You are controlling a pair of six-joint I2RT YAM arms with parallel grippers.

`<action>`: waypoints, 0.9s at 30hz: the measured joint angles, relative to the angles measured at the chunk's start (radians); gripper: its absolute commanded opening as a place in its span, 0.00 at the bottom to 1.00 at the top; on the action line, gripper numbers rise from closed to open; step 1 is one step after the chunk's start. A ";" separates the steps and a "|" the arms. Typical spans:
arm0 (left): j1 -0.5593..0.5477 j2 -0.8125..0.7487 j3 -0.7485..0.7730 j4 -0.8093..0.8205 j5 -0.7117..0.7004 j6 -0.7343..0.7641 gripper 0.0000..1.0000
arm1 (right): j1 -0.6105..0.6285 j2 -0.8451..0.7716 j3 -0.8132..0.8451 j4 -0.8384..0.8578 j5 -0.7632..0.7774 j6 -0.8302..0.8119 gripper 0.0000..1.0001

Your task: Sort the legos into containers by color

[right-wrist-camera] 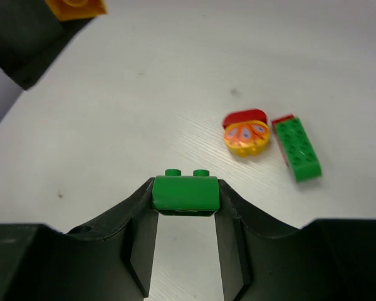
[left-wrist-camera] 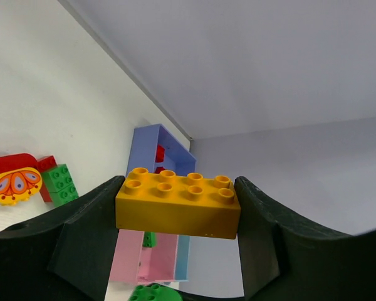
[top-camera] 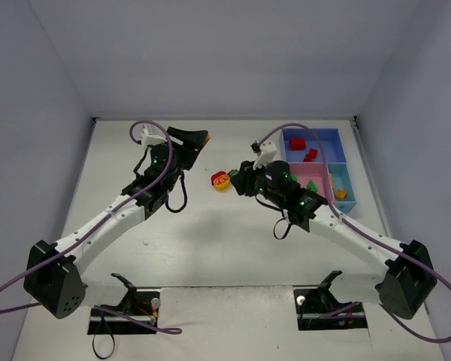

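Plainly, the coming move turned on how far each held brick lay from its own compartment. The right tool (right-wrist-camera: 185,202) was pinching a small green brick (right-wrist-camera: 185,192), studs up, lifted off the worktop (top-camera: 210,248). In the overhead view that tool (top-camera: 237,177) hung just left of the pink compartment (top-camera: 321,174), where other green pieces already lay, so its load probably had only a short swing to the right.

The left tool (left-wrist-camera: 178,210) was clamped on an orange brick (left-wrist-camera: 178,202), whose long axis ran from one finger to the other, so the grip was on its short ends. That tool (top-camera: 198,140) stood well apart from the tray, on the far-left side. The small light-blue compartment (top-camera: 344,183), which held a yellow-orange piece, sat at the tray's right end. The right arm stood between them and was the nearer arm to every compartment; the left would likely have to wait or reach over it.

The blue compartment (top-camera: 328,136) held red bricks (top-camera: 298,143). A long green brick (right-wrist-camera: 297,149), a round yellow piece (right-wrist-camera: 245,137) and a red piece (right-wrist-camera: 244,117) lay clustered, touching, on the worktop between the arms.

The worktop was flat, white and matte. Grey walls closed it in on three sides, near the tray's far and right edges.
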 measured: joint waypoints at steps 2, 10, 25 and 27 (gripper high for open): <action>0.001 0.012 0.000 0.002 0.002 0.020 0.00 | -0.013 -0.038 -0.027 -0.050 0.050 0.010 0.00; 0.001 0.041 0.002 -0.065 0.096 0.237 0.00 | -0.401 -0.095 -0.043 -0.244 0.194 0.107 0.00; 0.001 -0.029 0.002 -0.223 0.384 0.886 0.00 | -0.637 0.183 -0.020 -0.323 0.125 0.177 0.57; 0.001 -0.044 0.002 -0.230 0.420 0.955 0.00 | -0.637 0.194 -0.008 -0.326 0.105 0.175 0.59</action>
